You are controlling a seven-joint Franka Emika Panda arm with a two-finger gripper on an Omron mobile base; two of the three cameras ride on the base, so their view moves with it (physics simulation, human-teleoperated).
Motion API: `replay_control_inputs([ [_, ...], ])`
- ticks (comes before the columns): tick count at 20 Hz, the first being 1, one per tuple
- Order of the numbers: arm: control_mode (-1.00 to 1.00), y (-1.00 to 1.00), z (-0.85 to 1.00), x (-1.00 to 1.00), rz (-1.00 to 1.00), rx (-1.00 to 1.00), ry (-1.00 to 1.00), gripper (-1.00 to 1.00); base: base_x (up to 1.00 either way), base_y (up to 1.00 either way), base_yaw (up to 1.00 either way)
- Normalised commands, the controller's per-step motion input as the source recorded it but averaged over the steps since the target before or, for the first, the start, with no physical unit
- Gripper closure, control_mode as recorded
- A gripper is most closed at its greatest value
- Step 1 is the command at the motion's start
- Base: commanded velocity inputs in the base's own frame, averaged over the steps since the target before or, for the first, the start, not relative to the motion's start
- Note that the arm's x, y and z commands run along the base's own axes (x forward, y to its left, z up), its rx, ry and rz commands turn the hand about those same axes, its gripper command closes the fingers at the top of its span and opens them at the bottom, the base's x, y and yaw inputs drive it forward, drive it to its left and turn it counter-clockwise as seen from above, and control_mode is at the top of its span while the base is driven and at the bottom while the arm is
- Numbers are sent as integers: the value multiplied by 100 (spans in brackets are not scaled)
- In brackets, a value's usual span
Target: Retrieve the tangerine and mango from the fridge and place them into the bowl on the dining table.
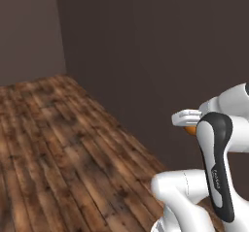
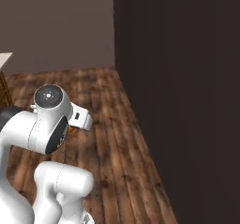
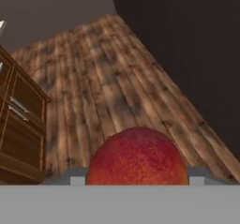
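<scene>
Small white lettering runs down the dark curved cover (image 1: 217,164) on the white robot arm's upright link; it is too blurred to read.

- A domestic interior, rendered: dark-stained wooden plank flooring (image 1: 63,143) runs across the room to plain brown-grey walls (image 1: 146,46) that meet in a corner.
- A wooden cabinet (image 3: 21,124) with panelled fronts and pale bar handles stands on the planks, the sort of fitted unit found in a home kitchen.
- A pale countertop edge (image 2: 4,59) shows at the far left.
</scene>
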Motion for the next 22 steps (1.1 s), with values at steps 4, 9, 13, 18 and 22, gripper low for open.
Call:
replay_control_inputs([
  [4, 100, 0, 0, 0, 0, 0, 0, 100, 86, 16, 43],
  [9, 100, 0, 0, 0, 0, 0, 0, 100, 74, 13, 43],
  [13, 100, 0, 0, 0, 0, 0, 0, 100, 63, 1, 44],
  [18, 100, 0, 0, 0, 0, 0, 0, 100, 53, 0, 42],
  [22, 100, 0, 0, 0, 0, 0, 0, 100, 58, 0, 41],
])
